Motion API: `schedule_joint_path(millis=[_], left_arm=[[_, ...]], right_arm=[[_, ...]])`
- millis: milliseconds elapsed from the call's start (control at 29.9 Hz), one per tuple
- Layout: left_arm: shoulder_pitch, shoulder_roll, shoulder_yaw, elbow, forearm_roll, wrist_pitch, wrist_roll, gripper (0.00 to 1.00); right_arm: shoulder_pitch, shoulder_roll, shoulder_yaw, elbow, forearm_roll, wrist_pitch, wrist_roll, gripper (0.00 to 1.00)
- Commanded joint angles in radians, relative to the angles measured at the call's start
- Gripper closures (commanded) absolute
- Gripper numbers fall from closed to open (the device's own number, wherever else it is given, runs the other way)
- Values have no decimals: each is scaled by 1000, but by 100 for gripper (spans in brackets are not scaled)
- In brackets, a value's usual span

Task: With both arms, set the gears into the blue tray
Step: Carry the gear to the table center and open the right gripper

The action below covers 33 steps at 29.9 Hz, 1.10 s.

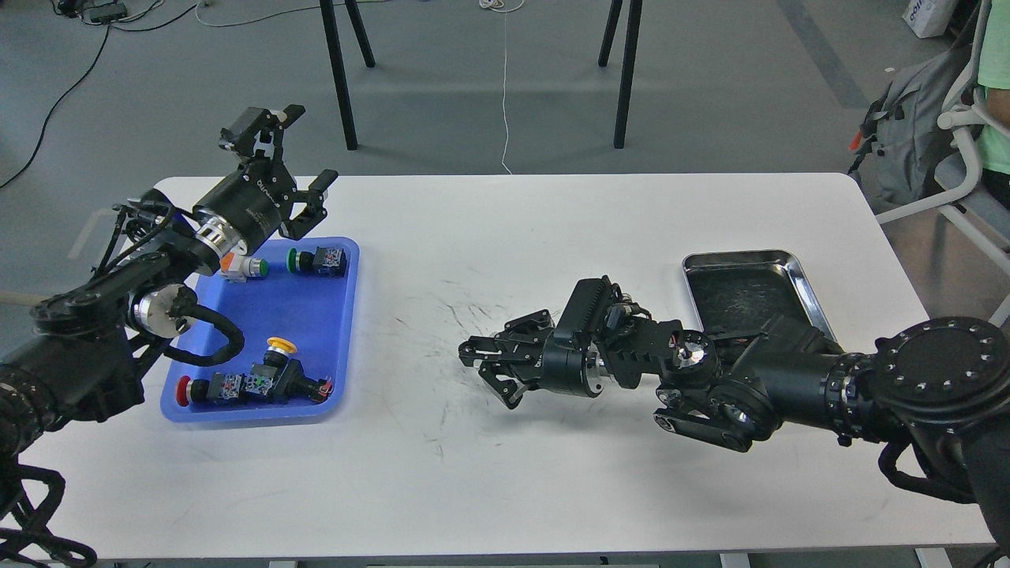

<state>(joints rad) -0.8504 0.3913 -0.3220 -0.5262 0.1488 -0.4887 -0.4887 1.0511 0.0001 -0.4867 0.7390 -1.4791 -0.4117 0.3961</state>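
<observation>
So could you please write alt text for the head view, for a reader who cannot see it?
Two black robot arms reach over a white table: the left gripper open above a blue tray holding coloured push-button switches, the right gripper closed over bare tabletop. An empty steel tray sits at right.

The robot's left arm [118, 292] reaches in from the left, its wrist angled upward, the left gripper [304, 150] raised with fingers spread wide apart; the right arm [789, 379] stretches low and level from the right, the right gripper [485, 371] pointing left, fingers closed
</observation>
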Motion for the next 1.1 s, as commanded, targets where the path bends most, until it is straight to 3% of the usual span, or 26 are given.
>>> schedule_joint_path(millis=[0, 301, 535, 836, 1070], left_arm=[[4, 11, 0, 0, 0, 0, 0, 0], [5, 18, -2, -2, 0, 0, 0, 0], [8, 21, -2, -2, 0, 0, 0, 0], [10, 21, 0, 6, 2, 0, 0, 0], [10, 21, 1, 5, 6, 0, 0, 0]], right_arm=[[-5, 0, -3, -7, -3, -4, 1, 99], [-6, 0, -4, -23, -3, 1, 7, 98], [0, 0, -1, -17, 0, 2, 10, 68], [1, 0, -3, -13, 0, 4, 36, 54], [18, 0, 8, -13, 11, 2, 36, 36]])
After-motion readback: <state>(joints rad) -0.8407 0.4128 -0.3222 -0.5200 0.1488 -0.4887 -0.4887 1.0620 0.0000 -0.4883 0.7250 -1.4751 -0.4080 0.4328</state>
